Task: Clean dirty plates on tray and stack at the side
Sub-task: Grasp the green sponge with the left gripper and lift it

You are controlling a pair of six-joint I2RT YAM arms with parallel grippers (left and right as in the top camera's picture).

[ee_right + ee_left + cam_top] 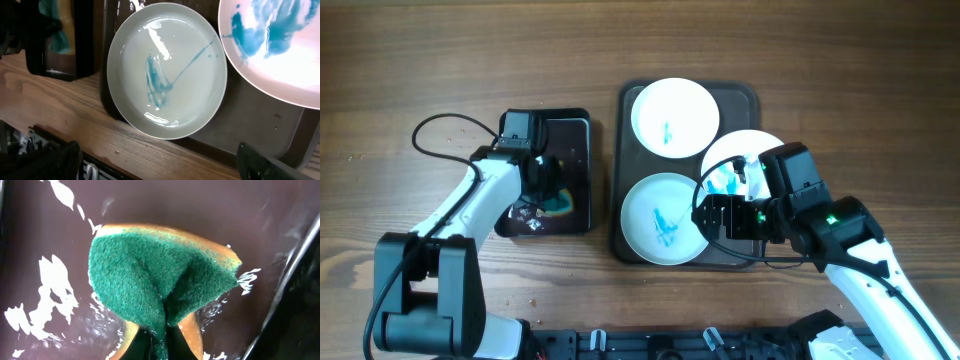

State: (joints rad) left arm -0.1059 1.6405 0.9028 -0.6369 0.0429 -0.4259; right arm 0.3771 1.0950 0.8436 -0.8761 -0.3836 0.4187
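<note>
Our left claw (542,187) is clamped tight on the green-faced sponge (160,280), folding it down the middle over the wet small black tray (575,130). Our right claw (718,216) gapes at its widest and holds nothing. The three plates (674,117), all smeared blue-teal, lie in the brown tray (748,96), at its 12, 3 and 7 o'clock. The 7 o'clock plate (655,220) is the one that matters, we judge. It lies just at 9 o'clock from the right claw, and in the right wrist view its near rim comes closest to the spread fingers. The right arm is much the nearer. The sponge is well apart at 9 o'clock and would have to cross both tray rims. The tray's long axis runs 12 to 6. Bare worktop (840,80) lies open at its 12 o'clock for stacking.
</note>
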